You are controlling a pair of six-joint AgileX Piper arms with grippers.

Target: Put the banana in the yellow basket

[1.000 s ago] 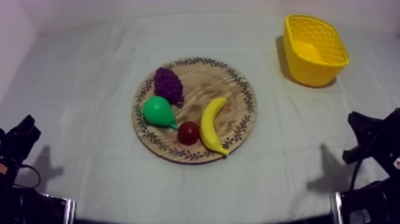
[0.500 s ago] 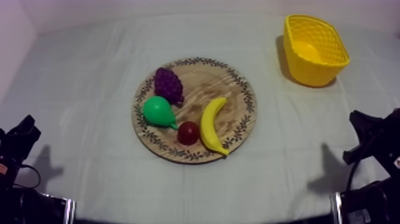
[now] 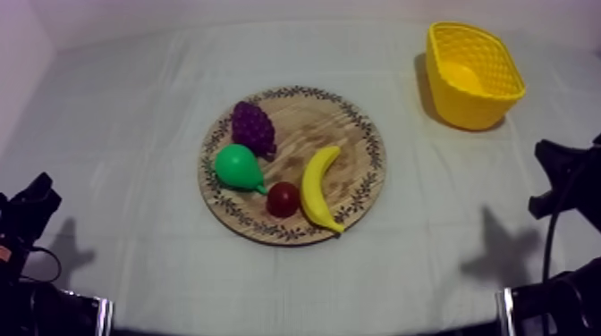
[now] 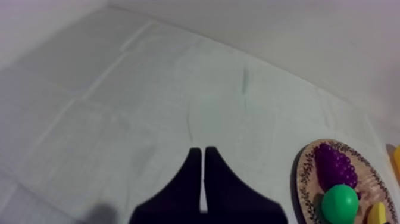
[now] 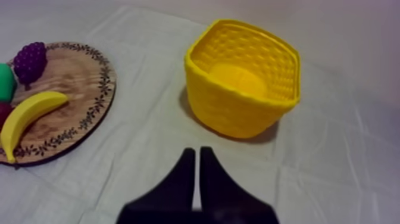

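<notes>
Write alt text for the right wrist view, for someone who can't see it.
The right gripper, jaws shut on nothing, points toward a yellow basket on the cloth. Beside it lies a wooden board holding a banana, grapes and a pear.

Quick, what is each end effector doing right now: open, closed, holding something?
Left end effector: closed, holding nothing.
Right end effector: closed, holding nothing, short of the yellow woven basket.
</notes>
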